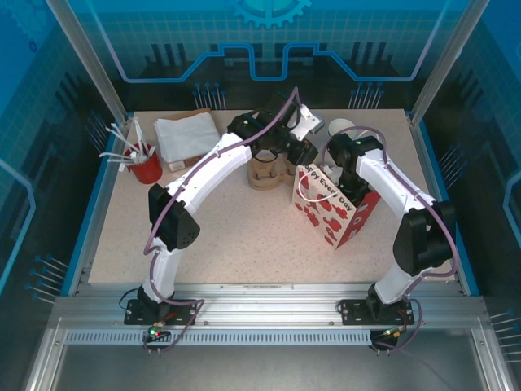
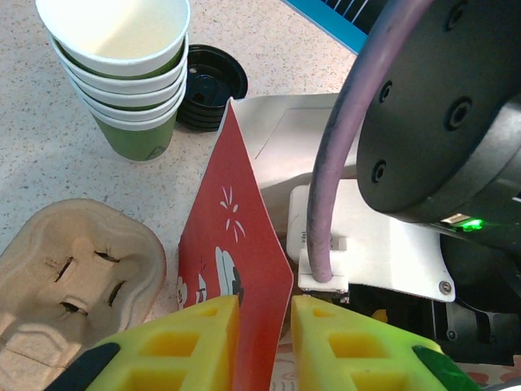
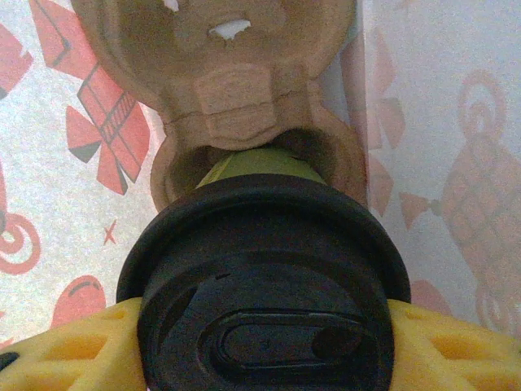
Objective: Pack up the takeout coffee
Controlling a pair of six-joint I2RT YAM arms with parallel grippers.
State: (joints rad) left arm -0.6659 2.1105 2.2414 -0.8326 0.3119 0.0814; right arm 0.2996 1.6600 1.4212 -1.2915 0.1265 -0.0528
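Presently: right tool (image 3: 262,346) clamped across the takeout coffee (image 3: 264,269) at its black lid, inside the gift bag (image 2: 236,244), over a pulp carrier (image 3: 244,106). Left tool (image 2: 264,342) pinches the bag's red edge. I judge the cup light and crushable, the lid slick, so gripping under the rim looks safer. Cup body mostly hidden; seating and fill level unclear.

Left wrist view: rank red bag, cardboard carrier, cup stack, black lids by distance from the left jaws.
1. Red bag, between the jaws.
2. Cardboard carrier, lower left.
3. Cup stack and black lids, upper left: too close to call.
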